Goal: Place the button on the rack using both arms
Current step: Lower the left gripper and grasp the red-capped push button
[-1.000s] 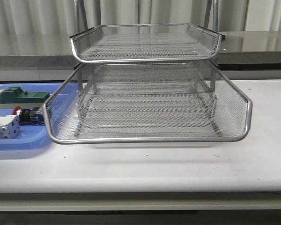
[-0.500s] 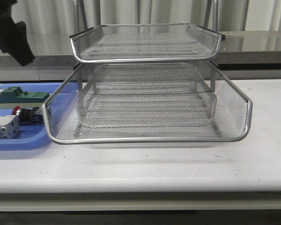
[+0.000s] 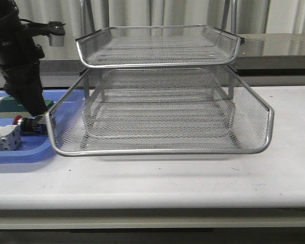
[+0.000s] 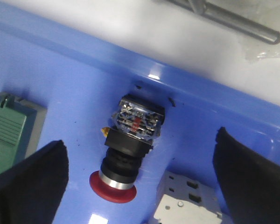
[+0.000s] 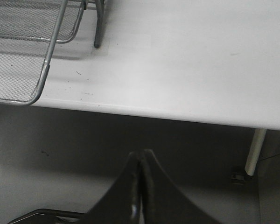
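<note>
The button [image 4: 128,149], with red head, silver collar, black body and blue rear block, lies on its side in the blue tray [image 4: 74,88]. In the front view it shows [image 3: 30,124] just left of the rack's lowest tier. My left gripper [image 4: 140,172] hangs open above it, its fingers [image 4: 30,182] wide apart on either side, not touching it. In the front view the left arm [image 3: 20,61] reaches down over the tray. The silver wire-mesh rack [image 3: 162,109] stands mid-table. My right gripper [image 5: 141,161] is shut and empty, off the table's front edge.
A green block [image 3: 7,104] and a white terminal block [image 3: 5,140] lie in the blue tray [image 3: 20,155] beside the button. The white block [image 4: 186,205] lies close to the button's head. A rack leg [image 5: 98,28] stands on the white table [image 5: 186,60].
My left arm has come into view from the upper left and moved down over the blue tray, above the button. The button and rack have not moved.
</note>
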Robot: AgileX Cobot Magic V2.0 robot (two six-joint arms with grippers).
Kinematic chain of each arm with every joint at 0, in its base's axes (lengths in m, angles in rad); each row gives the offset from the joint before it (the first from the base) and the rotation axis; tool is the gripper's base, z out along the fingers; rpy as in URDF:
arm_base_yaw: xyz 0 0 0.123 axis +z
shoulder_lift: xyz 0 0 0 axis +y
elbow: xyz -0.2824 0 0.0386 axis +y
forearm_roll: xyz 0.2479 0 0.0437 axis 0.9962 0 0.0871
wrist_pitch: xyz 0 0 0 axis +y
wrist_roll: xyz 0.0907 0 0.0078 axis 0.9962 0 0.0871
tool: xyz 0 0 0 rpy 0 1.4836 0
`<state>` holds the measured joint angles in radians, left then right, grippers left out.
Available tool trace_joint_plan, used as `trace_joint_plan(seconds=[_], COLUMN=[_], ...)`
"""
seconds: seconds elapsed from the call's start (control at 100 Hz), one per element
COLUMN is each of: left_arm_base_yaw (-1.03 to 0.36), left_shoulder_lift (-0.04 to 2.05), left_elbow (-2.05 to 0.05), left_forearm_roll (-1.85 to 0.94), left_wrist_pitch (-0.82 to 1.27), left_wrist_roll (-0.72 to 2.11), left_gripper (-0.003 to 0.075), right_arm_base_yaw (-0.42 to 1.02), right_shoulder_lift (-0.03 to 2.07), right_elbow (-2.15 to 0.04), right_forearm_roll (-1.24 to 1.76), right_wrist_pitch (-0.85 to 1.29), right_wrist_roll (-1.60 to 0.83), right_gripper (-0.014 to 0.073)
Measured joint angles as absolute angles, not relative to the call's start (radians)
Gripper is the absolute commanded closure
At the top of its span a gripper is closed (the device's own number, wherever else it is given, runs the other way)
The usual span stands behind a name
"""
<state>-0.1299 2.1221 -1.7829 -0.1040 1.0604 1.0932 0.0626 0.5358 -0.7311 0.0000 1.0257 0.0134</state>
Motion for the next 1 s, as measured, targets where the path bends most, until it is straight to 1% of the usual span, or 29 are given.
trace_joint_plan(seconds=[0.57,0.89,0.95,1.0], left_arm_base_yaw=[-0.130,-0.130,-0.130,-0.130], left_shoulder_lift=[2.236,2.262,2.262,2.264], left_elbow=[-1.785,-1.791,-1.791,-1.792], left_forearm_roll=[-0.080,-0.080,-0.080,-0.080], left_wrist_pitch=[0.918,0.911,0.911,0.913], left_wrist_roll=[1.094,1.095,1.095,1.095], left_gripper=[0.0121,0.0121,0.0133,0.0174], right_arm_base_yaw=[0.063,0.063,0.063,0.063], right_shoulder_lift=[0.536,0.536,0.536,0.536], right_elbow=[-0.731,-0.731,-0.731,-0.731], right_forearm_roll=[0.000,0.000,0.000,0.000], right_wrist_pitch=[1.026,1.026,1.026,1.026], right_wrist_roll=[0.013,0.013,0.013,0.013], right_gripper=[0.0664,0.0664,0.0664,0.0664])
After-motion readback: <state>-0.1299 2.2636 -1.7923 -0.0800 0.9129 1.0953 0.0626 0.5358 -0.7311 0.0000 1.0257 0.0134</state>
